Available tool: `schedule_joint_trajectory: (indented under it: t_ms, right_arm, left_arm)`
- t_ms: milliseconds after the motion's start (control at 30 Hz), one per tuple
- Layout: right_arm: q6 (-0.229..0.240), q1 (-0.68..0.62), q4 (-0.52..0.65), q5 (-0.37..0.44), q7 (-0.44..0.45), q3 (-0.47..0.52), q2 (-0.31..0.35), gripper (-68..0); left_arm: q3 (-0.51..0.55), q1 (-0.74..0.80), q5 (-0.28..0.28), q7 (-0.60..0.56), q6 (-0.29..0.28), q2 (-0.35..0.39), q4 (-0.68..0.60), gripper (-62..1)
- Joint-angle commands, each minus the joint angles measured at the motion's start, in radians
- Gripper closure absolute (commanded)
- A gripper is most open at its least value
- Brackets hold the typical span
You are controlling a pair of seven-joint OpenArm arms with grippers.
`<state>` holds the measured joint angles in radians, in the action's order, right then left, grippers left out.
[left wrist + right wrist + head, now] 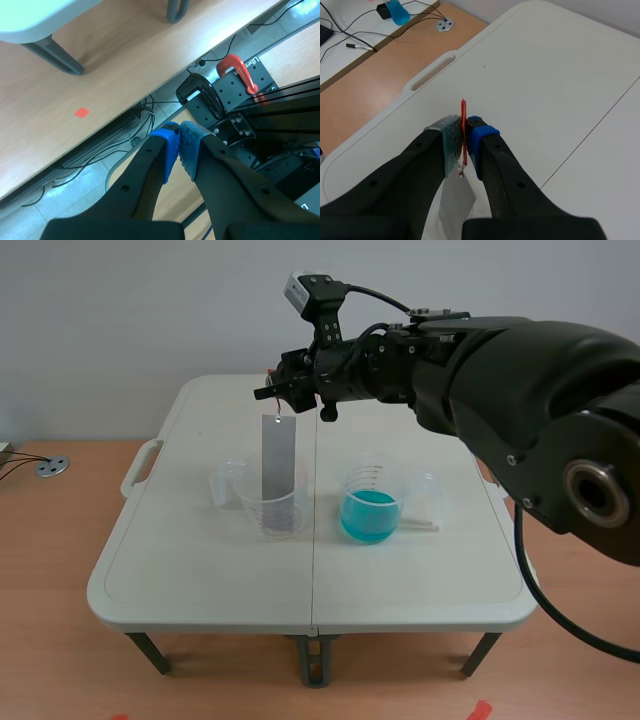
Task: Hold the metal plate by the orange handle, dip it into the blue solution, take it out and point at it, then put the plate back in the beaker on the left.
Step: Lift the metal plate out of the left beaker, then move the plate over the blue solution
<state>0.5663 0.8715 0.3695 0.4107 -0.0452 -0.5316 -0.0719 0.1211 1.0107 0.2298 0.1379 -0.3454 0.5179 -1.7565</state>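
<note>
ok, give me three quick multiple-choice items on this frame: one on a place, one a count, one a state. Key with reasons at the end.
1. Where is the lower end of the metal plate?
A. In the blue solution
B. In the clear beaker on the left
C. Flat on the table

2. How many beakers hold blue liquid?
A. One
B. Two
C. None

3. How does the left gripper stand?
A. Open
B. Shut on the plate
C. Shut on nothing

Key:
1 B: the plate hangs from the right gripper, its end down in the clear beaker.
2 A: only the right-hand beaker shows blue.
3 C: its fingers meet with nothing between them.
</note>
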Motion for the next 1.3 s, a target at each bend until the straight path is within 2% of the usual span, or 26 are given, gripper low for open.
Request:
schedule_joint_trajectory:
  t_ms: [0,200,333,467,633,733,867,1033,1267]
  right_arm:
    - [0.017,0.035,0.014,0.011,0.028,0.006,-0.003,-1.1]
    - [0.091,0.034,0.014,0.011,0.063,0.006,-0.003,-1.1]
    - [0.097,0.034,0.016,0.005,0.073,0.006,-0.003,-1.1]
    - [0.139,0.034,0.017,-0.019,0.089,0.006,-0.003,-1.1]
    - [0.147,0.026,0.021,-0.026,0.093,0.006,-0.003,-1.1]
    - [0.179,0.018,0.029,-0.037,0.094,0.006,-0.003,-1.1]
    - [0.179,0.01,0.034,-0.038,0.102,0.006,-0.002,-1.1]
    - [0.179,-0.025,0.1,-0.042,0.116,0.006,0.015,-1.1]
    - [0.179,-0.108,0.299,-0.045,0.1,0.006,0.071,-1.1]
  left_arm:
    - [0.003,0.0,0.009,-0.014,-0.005,-0.004,-0.016,-1.2]
    - [0.003,0.0,0.009,-0.014,-0.005,-0.004,-0.016,-1.2]
    - [0.003,0.0,0.009,-0.013,-0.005,-0.004,-0.016,-1.2]
    - [0.003,0.0,0.009,-0.013,-0.005,-0.004,-0.016,-1.2]
    - [0.003,0.0,0.009,-0.013,-0.005,-0.004,-0.016,-1.2]
    - [0.003,0.0,0.009,-0.013,-0.005,-0.004,-0.016,-1.2]
    - [0.003,0.0,0.009,-0.013,-0.005,-0.004,-0.016,-1.2]
    - [0.003,0.0,0.009,-0.013,-0.005,-0.004,-0.016,-1.2]
    - [0.003,0.0,0.009,-0.013,-0.005,-0.004,-0.016,-1.2]
